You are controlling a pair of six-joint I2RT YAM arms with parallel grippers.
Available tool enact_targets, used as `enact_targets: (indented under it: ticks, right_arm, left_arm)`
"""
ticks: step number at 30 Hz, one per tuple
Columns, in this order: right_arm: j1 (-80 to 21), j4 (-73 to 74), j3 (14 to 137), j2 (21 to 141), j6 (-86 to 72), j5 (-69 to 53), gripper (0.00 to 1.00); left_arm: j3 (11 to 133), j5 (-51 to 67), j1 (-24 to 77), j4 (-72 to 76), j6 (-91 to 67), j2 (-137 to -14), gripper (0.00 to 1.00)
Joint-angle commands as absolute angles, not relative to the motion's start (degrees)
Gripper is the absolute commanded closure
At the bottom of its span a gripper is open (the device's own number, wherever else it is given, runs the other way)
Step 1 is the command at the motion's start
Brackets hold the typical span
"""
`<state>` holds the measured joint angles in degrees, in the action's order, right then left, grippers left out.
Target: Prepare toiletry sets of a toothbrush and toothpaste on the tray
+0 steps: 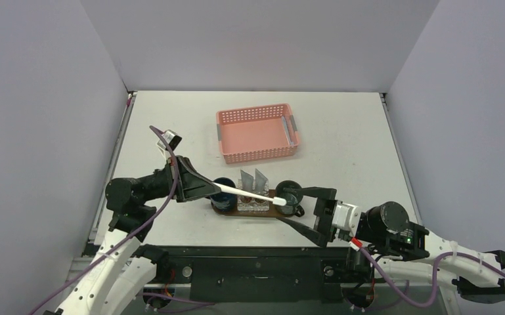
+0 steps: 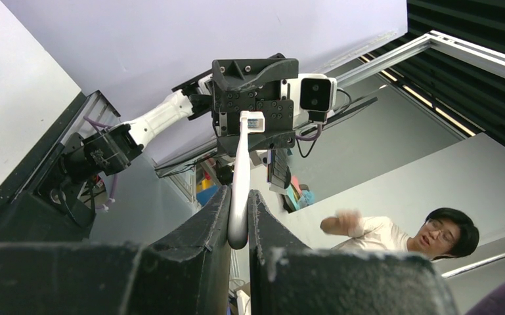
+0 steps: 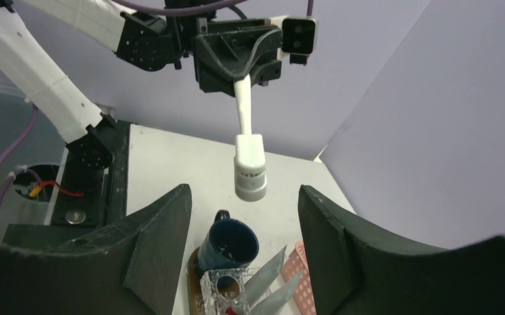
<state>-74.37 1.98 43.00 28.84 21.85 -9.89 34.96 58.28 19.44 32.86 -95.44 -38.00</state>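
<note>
My left gripper (image 1: 205,186) (image 2: 238,197) is shut on the handle end of a white toothbrush (image 1: 246,193) (image 2: 240,164). It holds the brush level, with the capped head pointing right above the dark brown oval tray (image 1: 226,209) (image 3: 192,275). On the tray stand a dark blue mug, a dark green mug and a clear holder (image 1: 253,203) (image 3: 226,289) with two grey toothpaste tubes (image 1: 254,180) (image 3: 272,275). My right gripper (image 1: 289,207) (image 3: 241,191) is open just right of the tray, facing the capped brush head (image 3: 249,174), which hangs a little beyond its fingertips.
A pink perforated basket (image 1: 257,134) (image 3: 299,275) sits behind the tray, with a grey item (image 1: 291,128) lying along its right wall. White walls close the table in on three sides. The black base rail (image 1: 256,269) runs along the near edge.
</note>
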Motion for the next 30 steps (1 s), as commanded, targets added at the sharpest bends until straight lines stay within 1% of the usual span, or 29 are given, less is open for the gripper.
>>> enact_targets:
  ticks: [1, 6, 10, 12, 26, 30]
  right_arm:
    - [-74.8, -5.7, 45.6, 30.3, 22.3, -13.0, 0.45]
    - [-74.8, -6.0, 47.0, 31.8, 22.5, -14.4, 0.49]
    - [-74.9, -5.5, 47.6, 32.7, 22.6, -15.3, 0.56]
    - [-74.8, -4.8, 48.0, 33.1, 22.6, -15.5, 0.58]
    - [-74.9, -1.9, 47.8, 33.2, 22.5, -15.0, 0.59]
    - [-74.9, -1.9, 47.5, 33.2, 22.3, -15.3, 0.61]
  left_arm:
    - [34.5, 59.3, 19.4, 35.9, -95.7, -37.4, 1.00]
    - [34.5, 59.7, 19.4, 36.2, -95.6, -37.4, 1.00]
    - [34.4, 59.7, 19.4, 36.3, -95.7, -37.4, 1.00]
    - [34.5, 59.8, 19.4, 36.4, -95.7, -37.4, 1.00]
    - [36.2, 59.9, 19.5, 36.4, -95.7, -37.5, 1.00]
    - [36.5, 59.9, 19.4, 35.8, -95.5, -37.3, 1.00]
